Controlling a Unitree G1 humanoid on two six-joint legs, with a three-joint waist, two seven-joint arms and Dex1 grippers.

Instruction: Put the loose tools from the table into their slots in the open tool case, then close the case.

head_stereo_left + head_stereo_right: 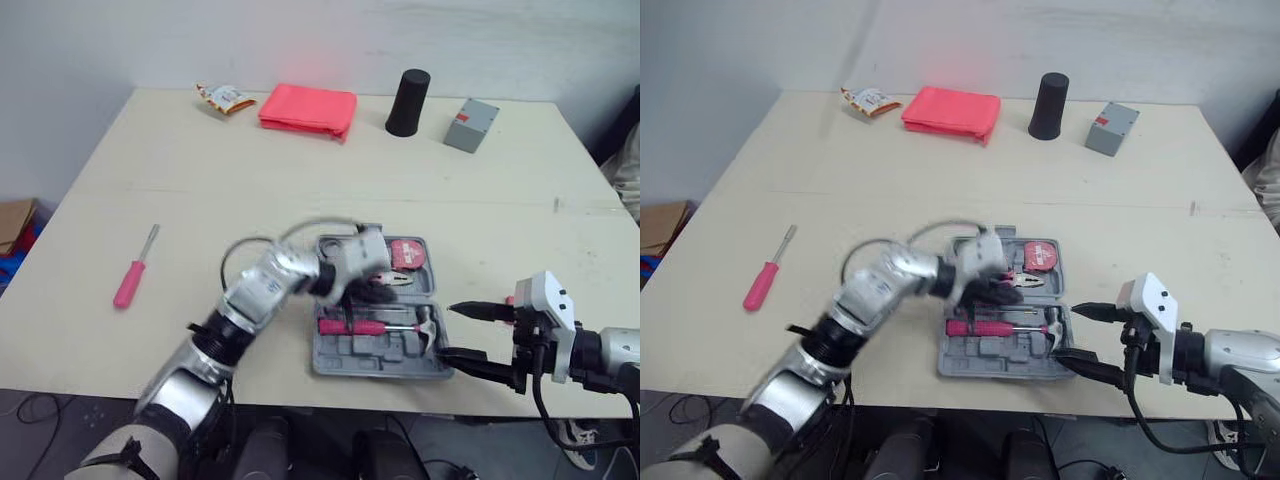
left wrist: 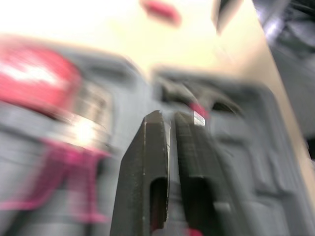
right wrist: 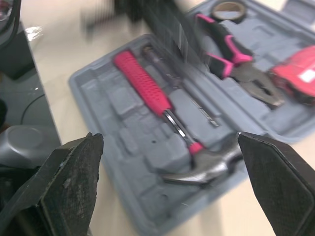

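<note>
Where the left jaws are pressed together, with nothing seen between them, they are held low over the open tool case (image 1: 370,355), beside the pliers (image 3: 235,60). The right jaws are spread wide at the case's four o'clock corner, near the head of the hammer (image 3: 145,86). A tape measure (image 1: 408,254) is lodged at one o'clock. The pink screwdriver (image 1: 130,281) is seen on the desk (image 1: 200,180), well apart at nine o'clock.
</note>
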